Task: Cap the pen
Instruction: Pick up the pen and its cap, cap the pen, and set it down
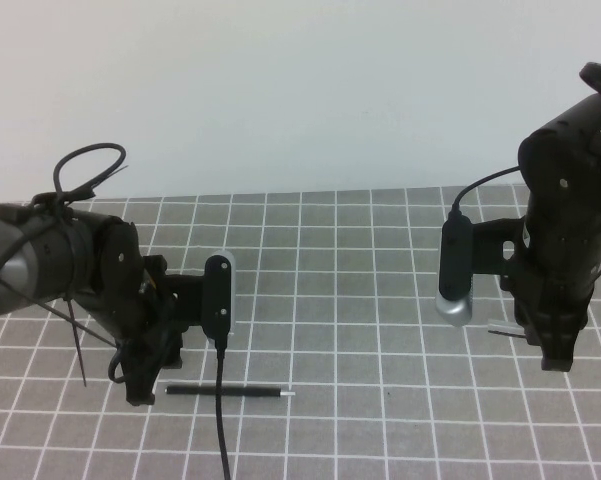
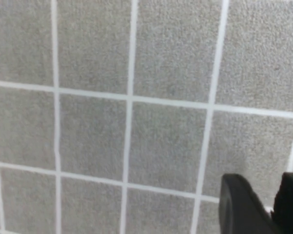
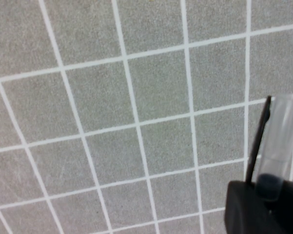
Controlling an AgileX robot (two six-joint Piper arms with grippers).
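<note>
Down on the left, the left gripper [image 1: 140,385] sat low over the grey gridded mat [image 1: 380,300], just off the left end of the pen [image 1: 250,391], and from the high view it did not look to be on the pen itself. In the left wrist view, the left gripper [image 2: 270,207] showed only as dark tips at the corner over bare grid squares. Whether it was apart or together, I could not tell.

The pen lay flat on the mat, uncapped, running left to right with its dark barrel toward the left gripper and its pale tip pointing away to the right. A black cable [image 1: 220,420] from the left arm hung down across the pen near its middle.

Well to the right of the pen and higher above the mat hung the right gripper [image 1: 540,345], clamped on the cap [image 1: 505,328]. The right wrist view made it plain: the right gripper [image 3: 265,207] was closed on the base of the cap [image 3: 281,141], a clear tube with a thin black clip along one side, jutting out over the white grid lines. So the cap was in the air, well apart from the pen.
</note>
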